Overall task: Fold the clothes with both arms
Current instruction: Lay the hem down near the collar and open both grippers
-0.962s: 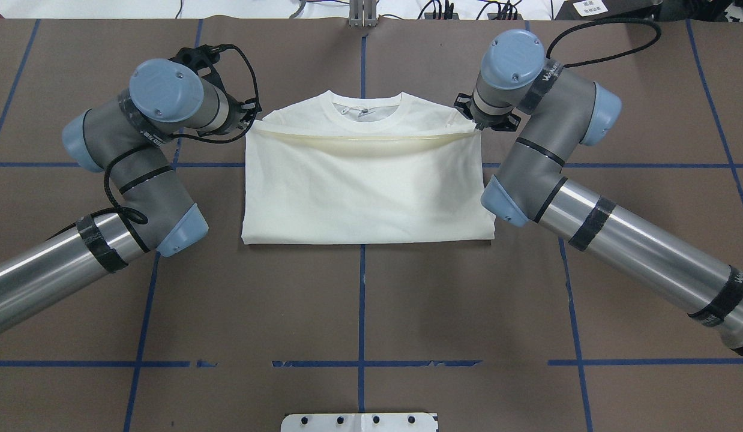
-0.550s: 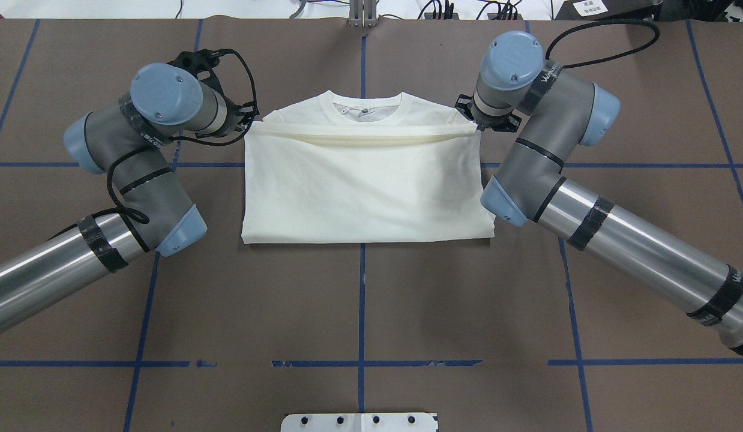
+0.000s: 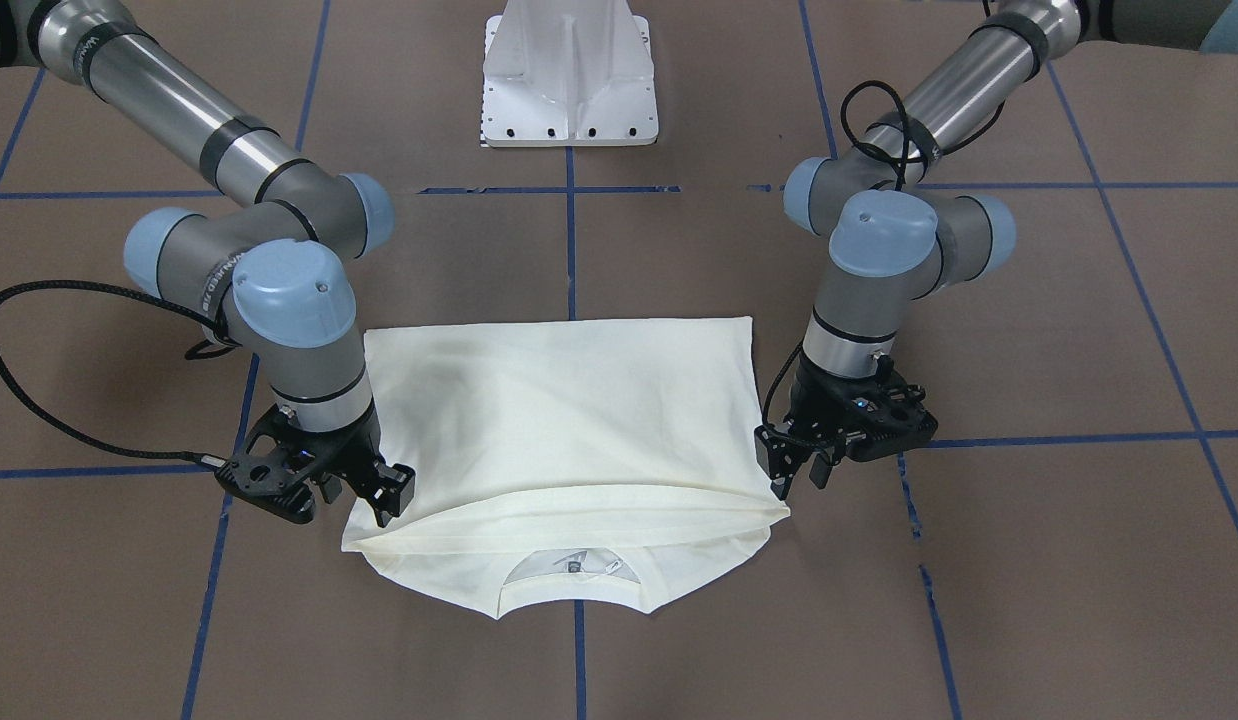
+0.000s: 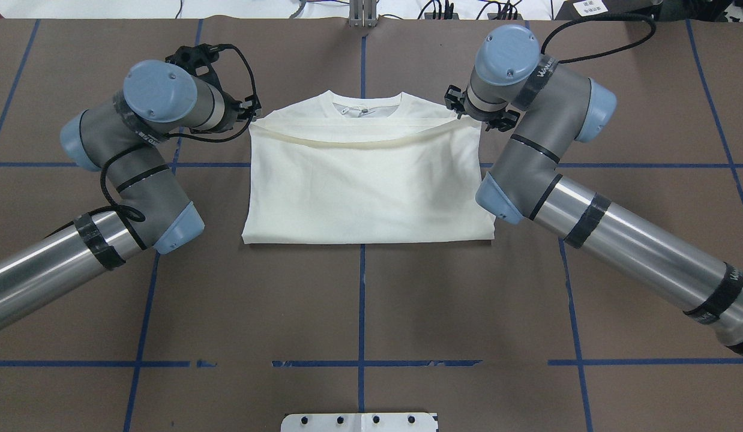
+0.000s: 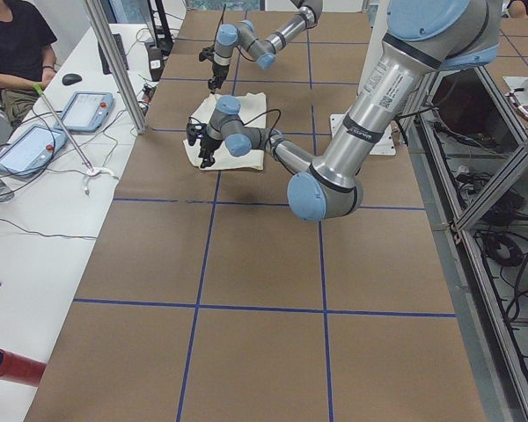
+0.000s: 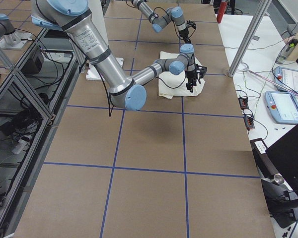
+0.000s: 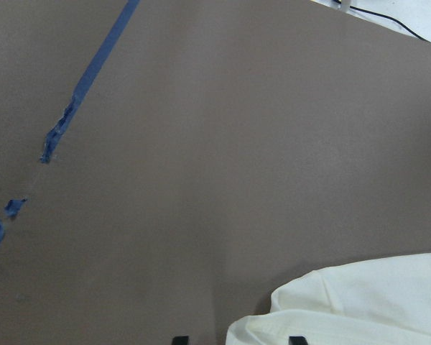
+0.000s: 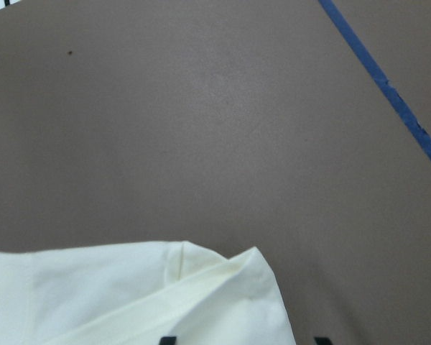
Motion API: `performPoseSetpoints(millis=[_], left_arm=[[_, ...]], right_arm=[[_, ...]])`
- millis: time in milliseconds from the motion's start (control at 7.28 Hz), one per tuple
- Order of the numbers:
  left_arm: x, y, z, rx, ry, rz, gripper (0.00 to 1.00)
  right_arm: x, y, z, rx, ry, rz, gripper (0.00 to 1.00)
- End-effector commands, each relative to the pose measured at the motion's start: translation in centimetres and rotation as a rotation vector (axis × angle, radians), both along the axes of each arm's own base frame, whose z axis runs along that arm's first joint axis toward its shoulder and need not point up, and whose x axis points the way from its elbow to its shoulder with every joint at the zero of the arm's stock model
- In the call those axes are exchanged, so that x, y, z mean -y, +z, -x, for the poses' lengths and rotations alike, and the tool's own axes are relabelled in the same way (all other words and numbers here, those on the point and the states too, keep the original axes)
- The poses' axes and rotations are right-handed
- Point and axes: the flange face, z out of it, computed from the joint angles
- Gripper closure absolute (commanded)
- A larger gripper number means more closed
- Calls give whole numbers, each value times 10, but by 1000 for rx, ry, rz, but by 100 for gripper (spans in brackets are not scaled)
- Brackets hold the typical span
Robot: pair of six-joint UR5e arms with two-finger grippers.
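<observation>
The T-shirt (image 4: 365, 186) lies flat in the middle of the brown table (image 4: 359, 312), astride the blue tape line (image 4: 361, 288) that runs away from the robot's base. It is folded into a broad rectangle. It is plain cream-white on every face that shows, and no print is in view. Its near edge is a smooth fold, and the ribbed collar (image 4: 365, 103) lies at the far side. An upper layer is laid over the body, and its hemmed edge (image 4: 359, 143) stops just short of the collar, high at both far corners and sagging in the middle. A small white label (image 4: 354, 111) sits inside the neck, but its writing is too small to read. The left arm (image 4: 137, 174) reaches to the shirt's far left corner and the right arm (image 4: 587, 216) to its far right corner. The left hand (image 3: 799, 472) hangs at its corner with the fingertips (image 7: 294, 339) spread apart, and the cloth lies below them, not pinched. The right hand (image 3: 367, 492) is the same at its corner, with the fingertips (image 8: 167, 339) wide apart over the doubled hem. Black straps on the arms carry white lettering (image 4: 544, 67), which cannot be read with certainty. A white label (image 4: 590, 7) on a dark box beyond the far right edge of the table is also illegible.
</observation>
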Motion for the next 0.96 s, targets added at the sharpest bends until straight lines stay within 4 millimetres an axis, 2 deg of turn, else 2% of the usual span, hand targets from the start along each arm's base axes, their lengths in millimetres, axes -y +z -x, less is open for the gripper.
performPoseSetpoints(millis=[0, 137, 275, 412, 550, 824], left_arm=[[-22, -12, 26, -48, -5, -32, 44], [-26, -12, 29, -51, -2, -39, 44], [-27, -14, 28, -53, 1, -41, 44], [-28, -17, 27, -53, 3, -51, 44], [-27, -19, 26, -53, 1, -54, 44], [-25, -21, 27, -50, -10, -61, 45]], right_arm=[[-92, 11, -25, 106, 16, 52, 21], [-124, 37, -25, 94, 14, 94, 21], [-144, 40, -11, 102, 43, 130, 17], [-157, 42, 5, 94, 92, 137, 17], [-160, 38, 6, 100, 90, 133, 17], [-172, 51, 12, 82, 77, 151, 18]])
